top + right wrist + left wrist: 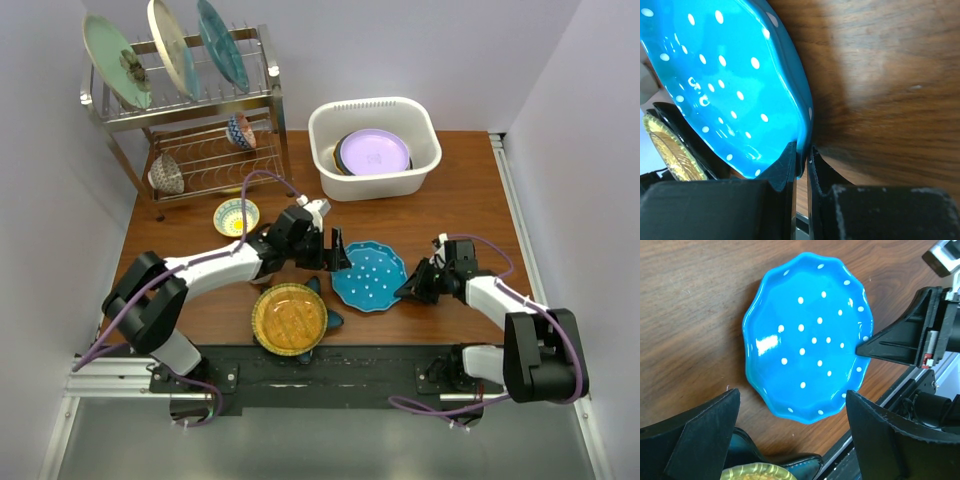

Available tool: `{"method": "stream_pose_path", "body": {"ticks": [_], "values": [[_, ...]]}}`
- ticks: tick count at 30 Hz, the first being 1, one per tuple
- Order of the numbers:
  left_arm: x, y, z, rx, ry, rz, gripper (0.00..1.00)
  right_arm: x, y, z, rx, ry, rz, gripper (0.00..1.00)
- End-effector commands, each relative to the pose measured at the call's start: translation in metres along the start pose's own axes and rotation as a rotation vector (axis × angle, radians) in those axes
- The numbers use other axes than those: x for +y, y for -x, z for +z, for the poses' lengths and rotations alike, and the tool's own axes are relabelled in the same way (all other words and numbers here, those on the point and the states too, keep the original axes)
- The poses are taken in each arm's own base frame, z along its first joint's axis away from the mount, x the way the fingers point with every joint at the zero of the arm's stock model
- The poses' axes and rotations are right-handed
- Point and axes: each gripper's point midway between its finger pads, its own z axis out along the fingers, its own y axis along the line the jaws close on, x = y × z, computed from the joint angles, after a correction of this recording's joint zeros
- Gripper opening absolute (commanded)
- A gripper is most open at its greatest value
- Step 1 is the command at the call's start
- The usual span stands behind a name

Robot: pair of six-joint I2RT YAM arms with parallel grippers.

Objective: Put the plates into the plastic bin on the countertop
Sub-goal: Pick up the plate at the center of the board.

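Note:
The blue dotted plate (370,277) (807,335) (725,75) lies on the countertop (480,210). My right gripper (408,288) (802,160) is shut on its right rim. My left gripper (333,256) (792,395) hovers open over the plate's left edge, holding nothing. An amber plate (289,318) (755,472) rests on a dark teal plate (332,320) near the front edge. The white plastic bin (425,165) at the back holds a lavender plate (372,152) on top of others.
A steel dish rack (262,100) at the back left holds a mint plate (115,60), a striped-rim plate (170,45) and a teal plate (222,42), with small bowls (241,130) below. Another small bowl (236,216) sits on the wood near my left arm.

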Motion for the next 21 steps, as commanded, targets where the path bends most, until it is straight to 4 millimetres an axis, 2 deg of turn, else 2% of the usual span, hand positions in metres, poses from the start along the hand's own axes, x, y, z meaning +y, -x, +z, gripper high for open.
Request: {"method": "stream_pose_path", "body": {"ticks": [1, 13, 21], "values": [[-0.018, 0.025, -0.018, -0.076, -0.024, 0.042, 0.91, 0.015, 0.019, -0.01, -0.063, 0.022, -0.057, 0.01], [-0.034, 0.044, -0.049, -0.142, -0.035, 0.07, 0.92, 0.029, 0.031, -0.025, -0.101, 0.029, -0.082, 0.0], [-0.037, 0.047, -0.058, -0.159, -0.036, 0.073, 0.93, 0.033, 0.033, -0.03, -0.118, 0.034, -0.078, 0.0]]}}
